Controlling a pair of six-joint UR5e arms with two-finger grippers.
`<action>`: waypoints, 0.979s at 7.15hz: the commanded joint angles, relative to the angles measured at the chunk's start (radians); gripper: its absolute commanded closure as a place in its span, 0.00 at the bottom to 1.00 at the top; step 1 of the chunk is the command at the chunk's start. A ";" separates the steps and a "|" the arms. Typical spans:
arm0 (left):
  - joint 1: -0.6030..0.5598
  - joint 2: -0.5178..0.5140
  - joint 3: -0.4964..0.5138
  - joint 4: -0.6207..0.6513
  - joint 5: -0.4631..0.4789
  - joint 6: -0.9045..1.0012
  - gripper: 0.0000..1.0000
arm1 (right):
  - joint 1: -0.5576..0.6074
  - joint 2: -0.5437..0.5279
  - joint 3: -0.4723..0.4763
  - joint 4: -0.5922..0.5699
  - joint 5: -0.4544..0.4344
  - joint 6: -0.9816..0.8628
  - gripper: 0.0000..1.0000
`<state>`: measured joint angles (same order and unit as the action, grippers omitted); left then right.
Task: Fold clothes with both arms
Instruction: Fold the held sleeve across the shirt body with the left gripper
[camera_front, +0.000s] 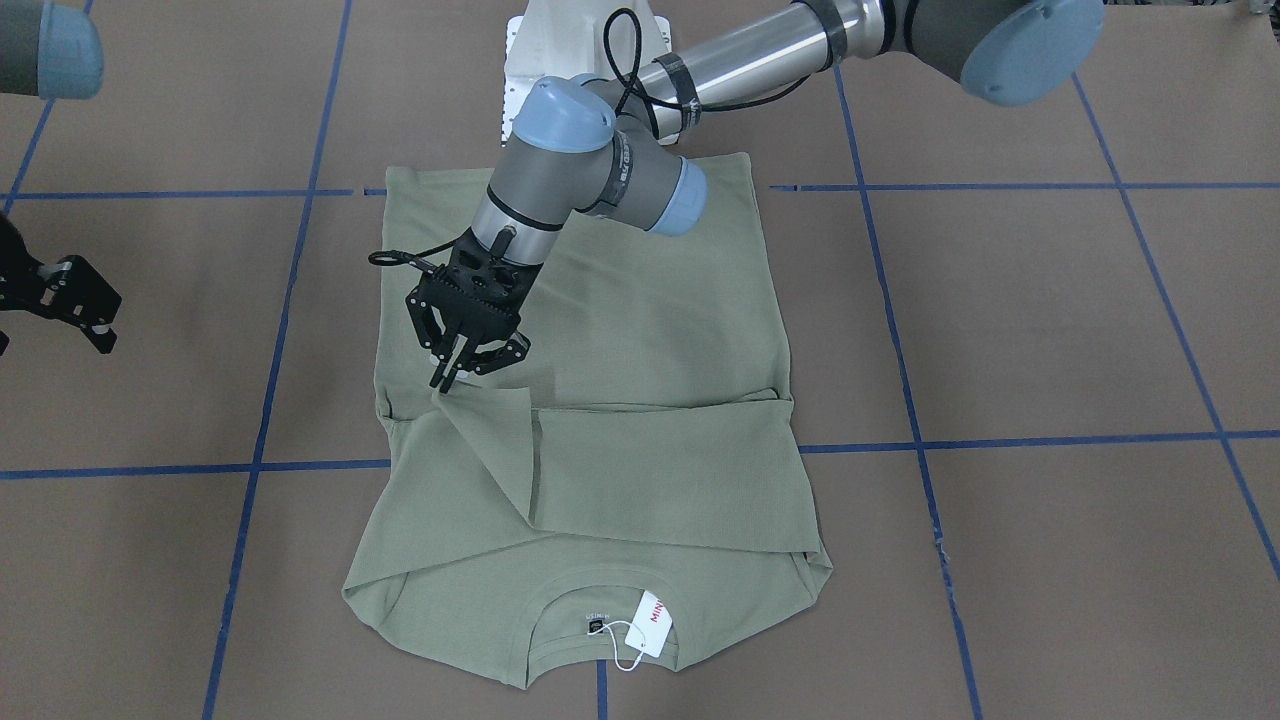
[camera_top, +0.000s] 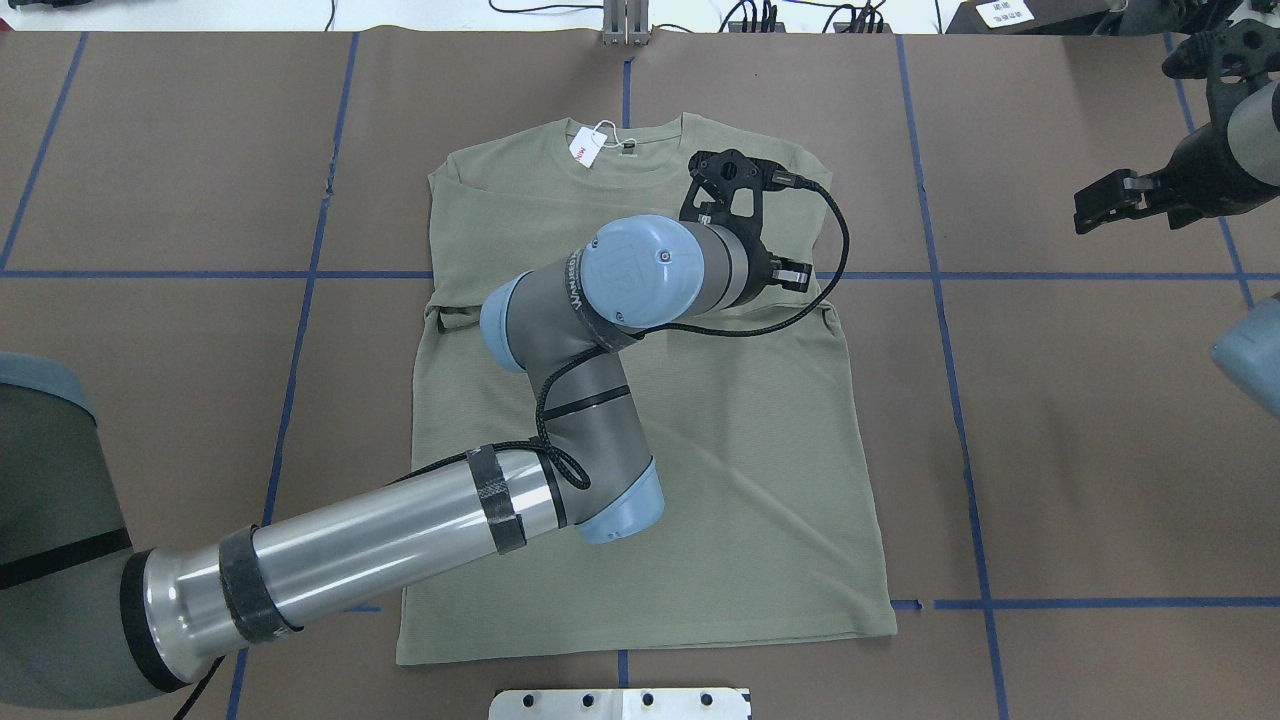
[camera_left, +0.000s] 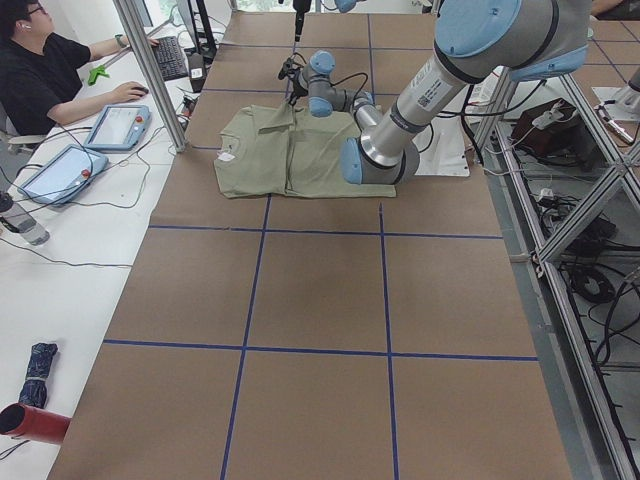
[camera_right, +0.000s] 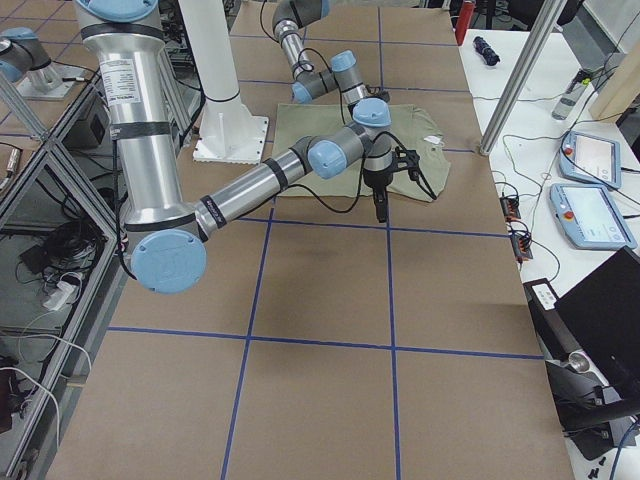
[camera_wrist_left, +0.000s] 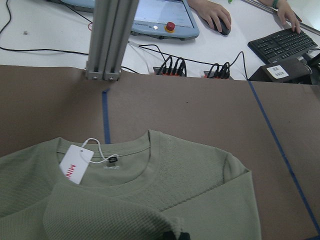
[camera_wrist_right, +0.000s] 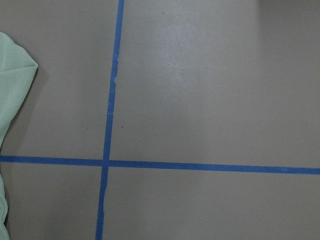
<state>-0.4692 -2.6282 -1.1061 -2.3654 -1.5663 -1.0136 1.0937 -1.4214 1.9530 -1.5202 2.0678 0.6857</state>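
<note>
- The left tool (camera_front: 443, 383) has its fingers pressed together on the cuff end of one sleeve (camera_front: 490, 450). It holds the cuff low over the chest of the shirt (camera_front: 650, 300), on the robot's right half.
- The other sleeve (camera_front: 665, 470) lies flat across the chest, so the sleeve step looks nearly done. Letting go and folding the body are left.
- The left arm (camera_top: 600, 300) hangs over the shirt's body and would need to clear before the hem is lifted.
- The shirt lies flat mid-bench, with the collar and hang tag (camera_front: 648, 622) toward the operators' side and the hem near the pedestal (camera_top: 620, 703).
- The right tool (camera_top: 1092, 203) hovers off the cloth, well apart; it is spread wide.
- Bare bench (camera_front: 1050, 330) on both sides leaves room to move.
</note>
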 joint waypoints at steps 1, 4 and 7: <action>0.006 0.001 -0.004 -0.006 0.002 -0.016 0.00 | -0.003 0.007 -0.002 0.000 0.003 0.000 0.00; -0.087 0.063 -0.156 0.294 -0.160 0.055 0.00 | -0.069 0.120 -0.087 0.122 -0.017 0.034 0.00; -0.329 0.391 -0.550 0.482 -0.355 0.272 0.00 | -0.182 0.338 -0.254 0.146 -0.107 0.058 0.00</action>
<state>-0.6978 -2.3712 -1.5228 -1.9179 -1.8303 -0.8190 0.9539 -1.1600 1.7523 -1.3727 1.9910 0.7359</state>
